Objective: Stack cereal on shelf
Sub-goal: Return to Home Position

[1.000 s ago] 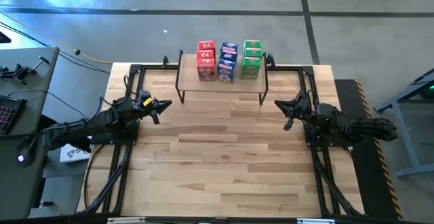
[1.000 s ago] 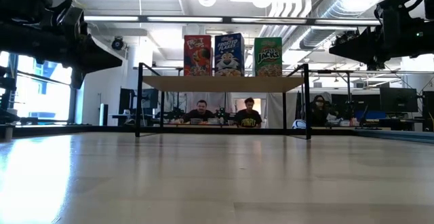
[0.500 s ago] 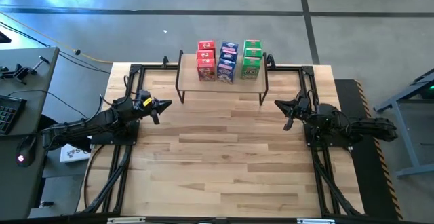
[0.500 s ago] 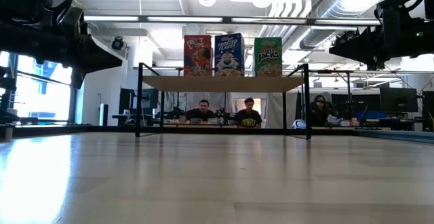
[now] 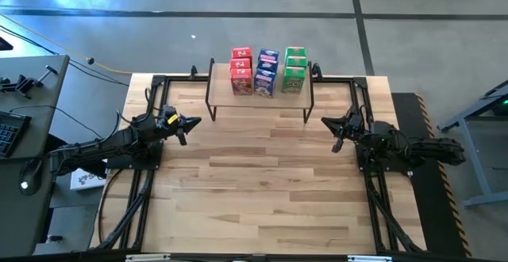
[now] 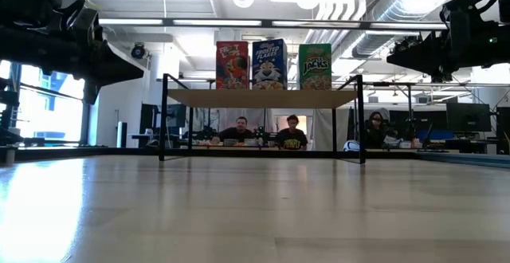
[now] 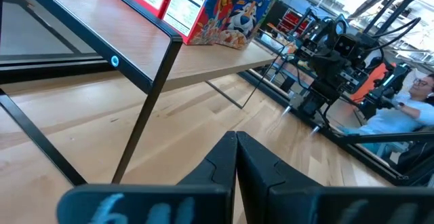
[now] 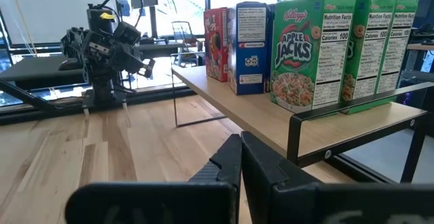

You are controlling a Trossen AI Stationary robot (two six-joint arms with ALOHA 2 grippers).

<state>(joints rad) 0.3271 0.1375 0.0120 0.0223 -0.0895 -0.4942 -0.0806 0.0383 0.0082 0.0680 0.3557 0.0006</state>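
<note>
The cereal boxes stand upright on the shelf's top board at the table's far edge, in three rows: red, blue, green. The low view shows a red, a blue and a green box side by side on the shelf. My left gripper is shut, left of the shelf and off the table. My right gripper is shut, right of the shelf. Their joined fingertips show in the wrist views.
The bare slatted tabletop stretches from the shelf to the near edge. Black frame rails run along both sides. A desk with a keyboard stands left of the table. Several people sit in the room beyond.
</note>
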